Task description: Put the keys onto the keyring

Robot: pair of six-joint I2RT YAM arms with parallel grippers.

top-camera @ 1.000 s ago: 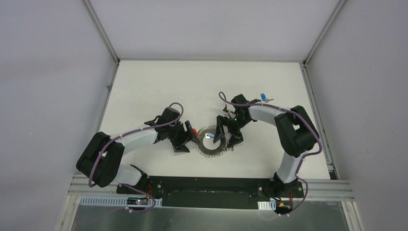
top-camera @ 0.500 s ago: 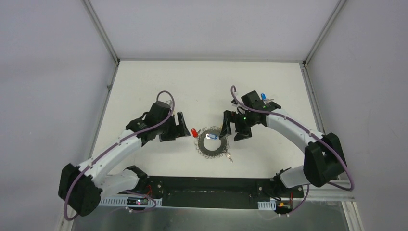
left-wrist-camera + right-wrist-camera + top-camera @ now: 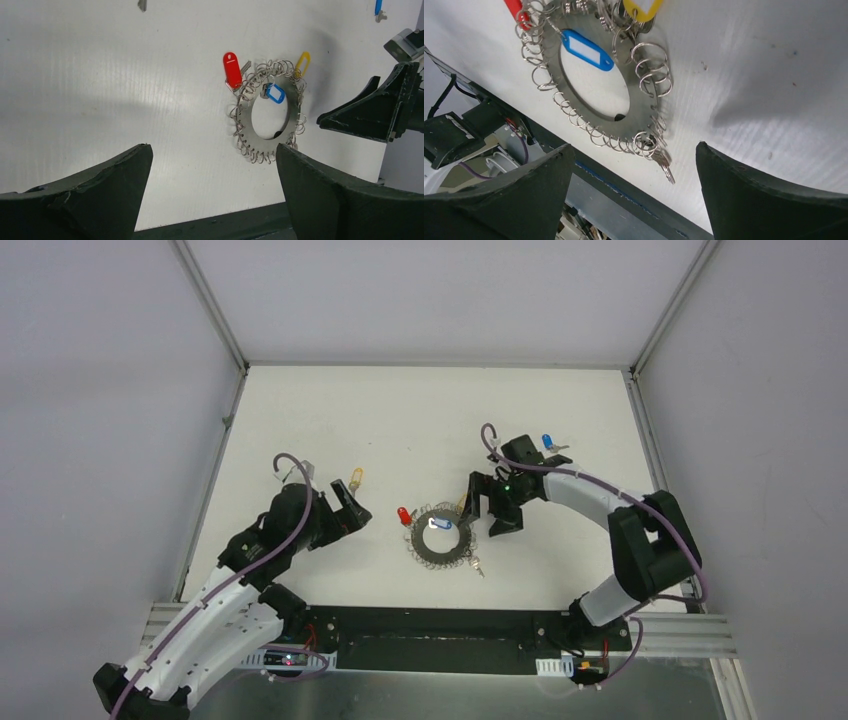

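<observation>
My left hand (image 3: 212, 150) and right hand (image 3: 633, 146) are both hanging spread and empty, on either side of the keyring (image 3: 244, 120), which is lying flat in the middle of the surface (image 3: 300, 410). I am judging it light, rigid and slippery, best pinched at its wiry rim. The tiny keys (image 3: 547, 442) are looking easiest to take by their plastic heads.

The left gripper (image 3: 212, 150) spread its jaws wider and drew well back, leaving the red key (image 3: 231, 69) far beyond its fingertips, against the keyring (image 3: 244, 122). The right gripper (image 3: 490, 510) backed off the ring's edge, uncovering a silver key (image 3: 479, 566) there.
</observation>
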